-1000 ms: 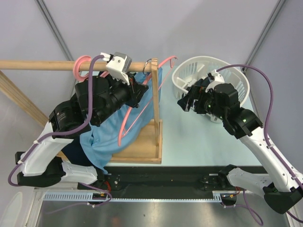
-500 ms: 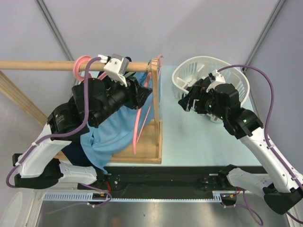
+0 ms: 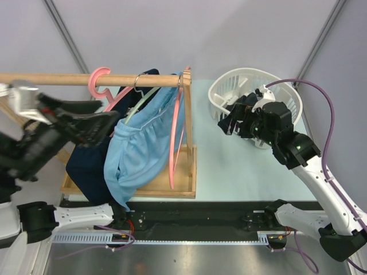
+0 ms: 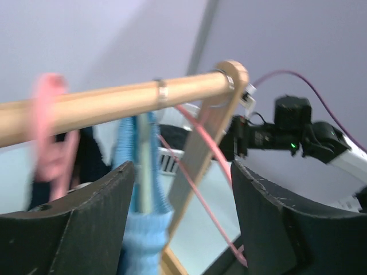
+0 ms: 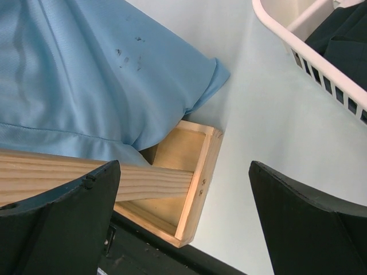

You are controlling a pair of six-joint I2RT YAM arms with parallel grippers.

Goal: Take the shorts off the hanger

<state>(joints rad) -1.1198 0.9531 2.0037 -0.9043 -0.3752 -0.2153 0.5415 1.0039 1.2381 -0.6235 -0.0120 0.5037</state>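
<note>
Between wide-spread, empty left gripper (image 4: 182, 166) fingers: light blue shorts (image 4: 140, 229) hanging from wooden rod (image 4: 103, 103). Beneath right gripper (image 5: 183, 166) fingers, likewise wide and empty: wooden rack base (image 5: 198, 172), white basket (image 5: 309, 51) alongside.

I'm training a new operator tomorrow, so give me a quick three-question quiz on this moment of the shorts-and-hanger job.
1. True or false: the light blue shorts hang under the wooden rail.
2. What does the left gripper hold? A) a pink hanger B) nothing, its fingers are apart C) navy shorts
3. Which arm's gripper is beside the white basket?

Key: 1 true. 2 B. 3 the right gripper, which is open and empty.
</note>
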